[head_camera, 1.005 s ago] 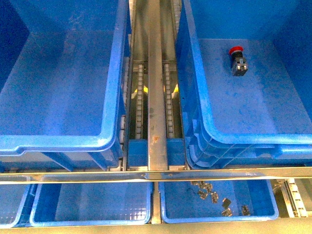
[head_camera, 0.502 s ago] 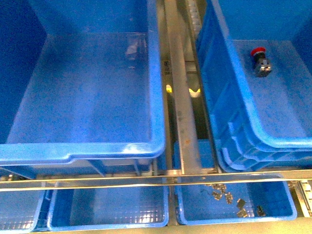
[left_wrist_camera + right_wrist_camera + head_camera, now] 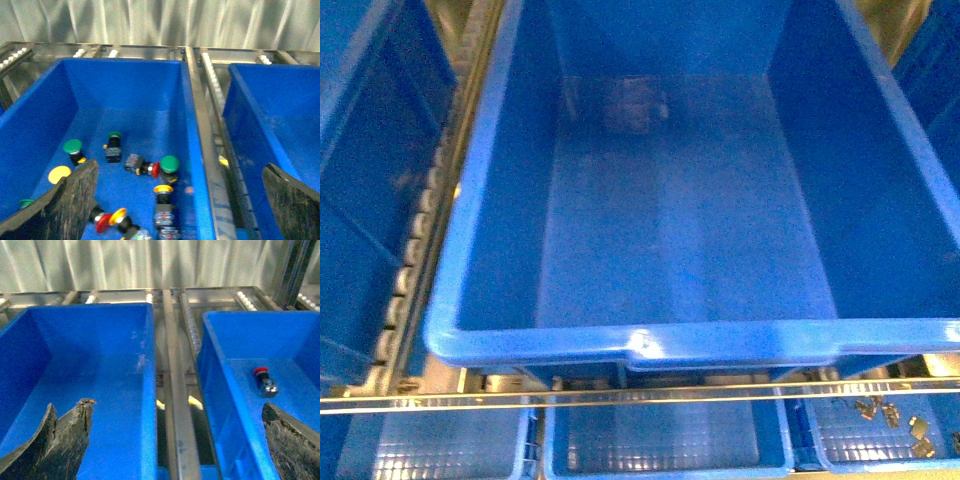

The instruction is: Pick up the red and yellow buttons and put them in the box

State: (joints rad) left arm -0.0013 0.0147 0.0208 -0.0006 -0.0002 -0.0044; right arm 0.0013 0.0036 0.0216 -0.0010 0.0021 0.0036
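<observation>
In the box (image 3: 240, 314), red button (image 3: 263, 380), both end effectors (image 3: 180, 167) (image 3: 176, 405) spread (fingers cropped)

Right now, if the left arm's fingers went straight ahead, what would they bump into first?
Probably the blue crate of buttons: the open left fingers point at its wall by the metal rail, near a yellow button. Depth is unclear.

Glossy plastic box (image 3: 650, 345) (smooth walls)
</observation>
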